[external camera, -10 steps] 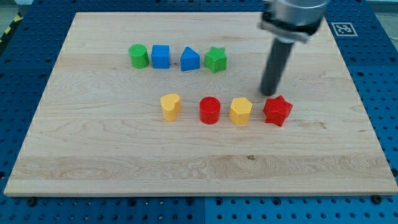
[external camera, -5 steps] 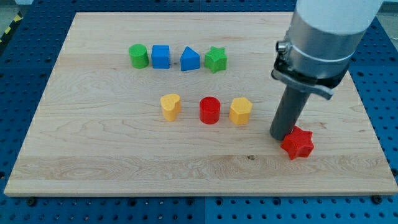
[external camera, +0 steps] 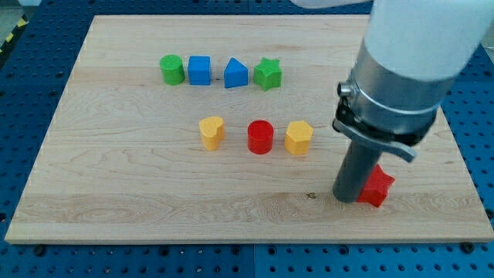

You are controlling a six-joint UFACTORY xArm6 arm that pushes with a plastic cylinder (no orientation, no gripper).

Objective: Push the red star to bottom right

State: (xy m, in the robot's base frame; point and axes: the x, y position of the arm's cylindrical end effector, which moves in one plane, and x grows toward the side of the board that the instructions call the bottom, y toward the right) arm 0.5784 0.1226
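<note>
The red star [external camera: 378, 188] lies on the wooden board [external camera: 154, 193] towards the view's bottom right, partly hidden behind the rod. My tip [external camera: 349, 198] rests on the board touching the star's left side. The arm's large grey body rises above it to the view's top right.
A green cylinder [external camera: 171, 69], blue cube [external camera: 199, 69], blue triangular block [external camera: 236, 74] and green star [external camera: 268, 73] form a row near the view's top. A yellow heart [external camera: 211, 132], red cylinder [external camera: 261, 137] and yellow hexagon [external camera: 299, 137] form a middle row.
My tip has moved down the view and pushed the red star from the end of the middle row towards the bottom right. The other blocks have not moved.
</note>
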